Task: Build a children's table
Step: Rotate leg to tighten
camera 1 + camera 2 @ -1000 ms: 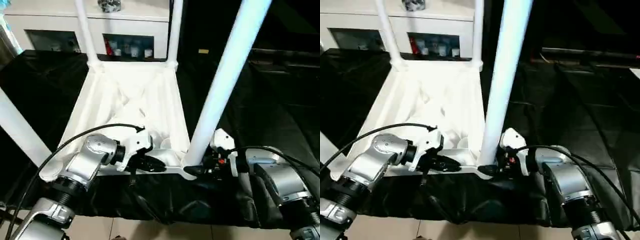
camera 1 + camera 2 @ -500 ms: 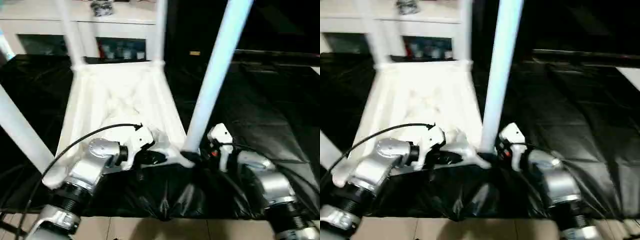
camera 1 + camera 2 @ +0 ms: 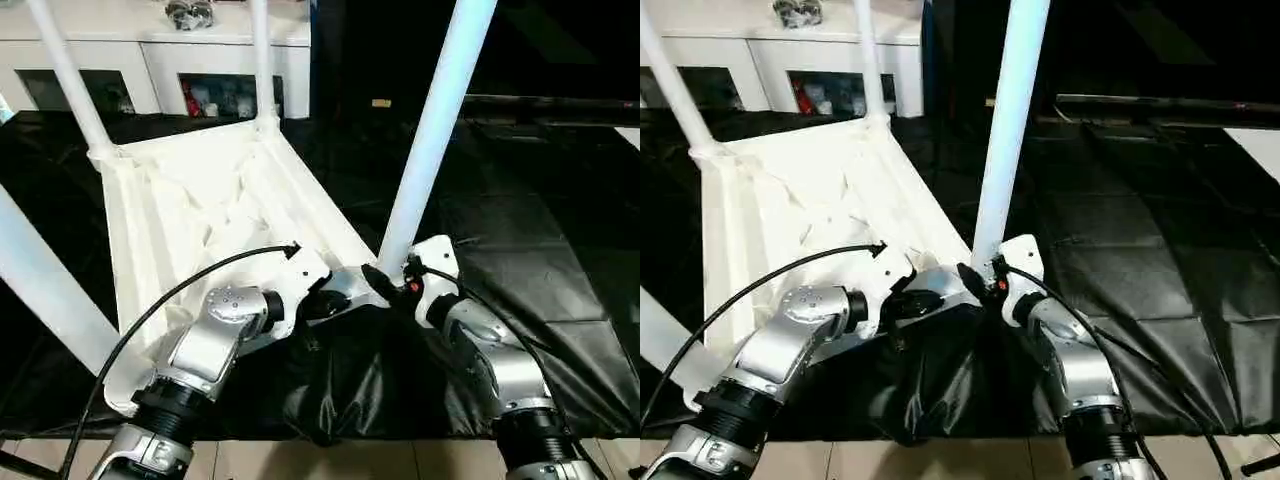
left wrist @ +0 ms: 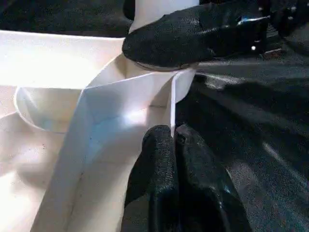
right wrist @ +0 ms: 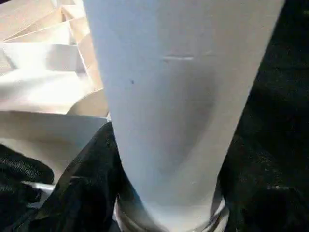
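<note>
Children's table (image 3: 200, 200) upside down on black-draped bench (image 3: 560, 250), near edge, swung since a second ago.
Near-right leg (image 3: 430, 140) seated in corner socket; now angled to bench edge. Left end effector (image 4: 176, 145) pinching apron rim beside socket; right end effector (image 3: 385, 285) spread round leg base, forearms converging.
</note>
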You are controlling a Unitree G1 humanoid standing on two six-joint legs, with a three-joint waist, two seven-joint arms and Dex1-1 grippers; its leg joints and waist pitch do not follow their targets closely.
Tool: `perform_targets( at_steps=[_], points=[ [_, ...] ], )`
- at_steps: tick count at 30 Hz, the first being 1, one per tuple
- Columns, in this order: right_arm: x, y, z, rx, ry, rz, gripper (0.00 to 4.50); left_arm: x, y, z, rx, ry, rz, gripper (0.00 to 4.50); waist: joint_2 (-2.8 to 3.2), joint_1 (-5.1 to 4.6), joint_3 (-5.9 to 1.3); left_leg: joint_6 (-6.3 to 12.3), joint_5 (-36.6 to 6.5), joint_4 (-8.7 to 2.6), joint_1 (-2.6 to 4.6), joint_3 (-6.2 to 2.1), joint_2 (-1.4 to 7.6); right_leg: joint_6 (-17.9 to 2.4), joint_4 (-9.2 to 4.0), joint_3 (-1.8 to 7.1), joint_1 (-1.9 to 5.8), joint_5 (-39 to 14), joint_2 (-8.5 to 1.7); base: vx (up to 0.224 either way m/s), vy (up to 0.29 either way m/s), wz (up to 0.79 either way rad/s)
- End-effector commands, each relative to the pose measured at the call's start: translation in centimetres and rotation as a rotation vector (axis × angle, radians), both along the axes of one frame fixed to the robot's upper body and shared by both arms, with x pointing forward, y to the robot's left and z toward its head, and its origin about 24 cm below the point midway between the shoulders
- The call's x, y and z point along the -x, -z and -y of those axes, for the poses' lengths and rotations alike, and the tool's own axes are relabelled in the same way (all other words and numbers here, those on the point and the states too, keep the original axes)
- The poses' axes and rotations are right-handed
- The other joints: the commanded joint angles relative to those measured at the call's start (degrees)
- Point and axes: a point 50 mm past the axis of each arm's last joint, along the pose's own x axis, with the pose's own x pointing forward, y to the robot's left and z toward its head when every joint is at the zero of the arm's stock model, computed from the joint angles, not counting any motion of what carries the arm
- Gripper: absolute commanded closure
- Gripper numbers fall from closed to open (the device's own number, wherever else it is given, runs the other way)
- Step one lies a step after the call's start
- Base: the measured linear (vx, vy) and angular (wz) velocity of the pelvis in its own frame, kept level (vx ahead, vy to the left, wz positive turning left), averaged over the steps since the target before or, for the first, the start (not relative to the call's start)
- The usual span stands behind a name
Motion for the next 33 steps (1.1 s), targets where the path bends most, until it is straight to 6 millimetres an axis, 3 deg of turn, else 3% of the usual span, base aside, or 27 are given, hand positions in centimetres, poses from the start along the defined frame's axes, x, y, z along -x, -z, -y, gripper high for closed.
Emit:
perform_targets(
  at_steps=[1,4,9,11,13,16,19,20,22,24,26,29,33],
  points=[
    [1.3,0.7,-3.7,-0.009,-0.219,-0.051,1.16,0.8,-0.4,2.1,0.035,0.122,0.009,4.5,-0.29,0.34,-2.88,2.1,-15.4,-3.85,-0.52,0.34,0.46,-9.0,-4.7,1.71,2.29,-16.7,-1.14,0.0,0.0,0.0],
    [1.5,0.5,-2.0,0.066,-0.325,-0.02,1.02,0.9,-0.4,1.0,0.006,0.205,0.002,4.5,-0.12,0.43,-3.0,2.13,-14.6,-3.72,-0.54,0.34,0.51,-9.7,-4.49,1.74,2.43,-14.5,-1.18,0.0,0.0,0.0],
    [1.9,0.1,-0.9,0.072,-0.427,-0.027,1.02,0.9,-0.5,0.1,-0.018,0.269,-0.018,4.5,-0.12,0.98,-3.38,4.59,-9.1,-2.96,-0.35,0.6,0.52,-13.7,-3.18,1.78,2.72,-3.3,-0.93,0.0,0.0,0.0],
    [2.5,-0.2,0.0,0.08,-0.548,-0.056,1.02,0.9,-0.5,-0.8,-0.043,0.324,-0.042,4.5,-0.21,1.14,-3.36,5.57,-8.4,-2.83,-0.25,0.65,0.47,-14.7,-3.02,1.72,2.8,-1.9,-0.88,0.0,0.0,0.0],
    [3.1,-0.2,0.5,0.1,-0.636,-0.079,1.02,0.9,-0.4,-1.4,-0.063,0.352,-0.063,4.5,-0.17,1.32,-3.01,6.08,-9.9,-2.88,-0.1,0.8,0.58,-15.0,-3.23,1.8,2.62,-3.6,-0.92,0.0,0.0,0.0],
    [3.3,-0.3,0.9,0.105,-0.701,-0.104,1.02,0.7,-0.4,-1.8,-0.071,0.367,-0.071,4.5,-0.19,1.98,-2.72,4.75,-13.3,-3.19,0.27,0.84,0.83,-14.4,-3.72,1.95,2.32,-9.3,-1.11,0.0,0.0,0.0],
    [3.4,-0.5,0.9,0.101,-0.736,-0.117,1.02,0.5,-0.5,-2.1,-0.077,0.375,-0.079,4.5,-0.3,2.12,-2.56,3.86,-14.8,-3.36,0.32,0.83,0.85,-13.7,-3.89,2.06,2.21,-11.7,-1.08,0.0,0.0,0.0],
    [3.5,-0.5,0.9,0.099,-0.752,-0.123,1.02,0.4,-0.5,-2.2,-0.082,0.375,-0.079,4.5,-0.01,2.16,-2.5,3.57,-14.9,-3.45,0.29,0.76,0.85,-13.4,-3.94,2.11,2.15,-12.2,-1.06,0.0,0.0,0.0],
    [3.5,-0.5,0.8,0.096,-0.769,-0.128,1.34,0.3,-0.5,-2.3,-0.083,0.378,-0.082,4.5,-0.28,2.11,-2.58,3.23,-14.5,-3.47,0.12,0.71,0.77,-12.9,-3.89,2.23,2.25,-12.0,-1.01,0.0,0.0,0.0],
    [3.7,-0.6,0.7,0.071,-0.791,-0.133,1.38,0.4,-0.5,-2.3,-0.077,0.388,-0.089,4.5,0.08,2.23,-2.92,3.11,-13.8,-3.42,0.17,0.61,0.76,-13.2,-3.68,2.27,2.42,-10.8,-1.05,0.0,0.0,0.0],
    [3.8,-0.6,0.6,0.067,-0.796,-0.136,1.68,0.4,-0.5,-2.3,-0.075,0.39,-0.093,4.5,-0.04,2.22,-2.95,3.28,-13.3,-3.36,0.06,0.66,0.73,-13.5,-3.6,2.26,2.45,-9.6,-1.0,0.0,0.0,0.0],
    [4.2,-0.3,0.5,0.056,-0.818,-0.15,1.76,0.5,-0.4,-2.1,-0.063,0.399,-0.106,4.5,-0.14,2.35,-2.99,3.88,-11.8,-3.23,-0.06,0.72,0.72,-14.2,-3.38,2.23,2.55,-7.3,-1.01,0.0,0.0,0.0],
    [4.4,-0.1,0.5,0.054,-0.828,-0.159,1.98,0.5,-0.3,-2.0,-0.051,0.393,-0.113,4.5,-0.12,2.42,-2.94,3.63,-12.7,-3.29,0.01,0.74,0.73,-13.9,-3.61,2.26,2.52,-9.2,-1.08,0.0,0.0,0.0]
  ],
)
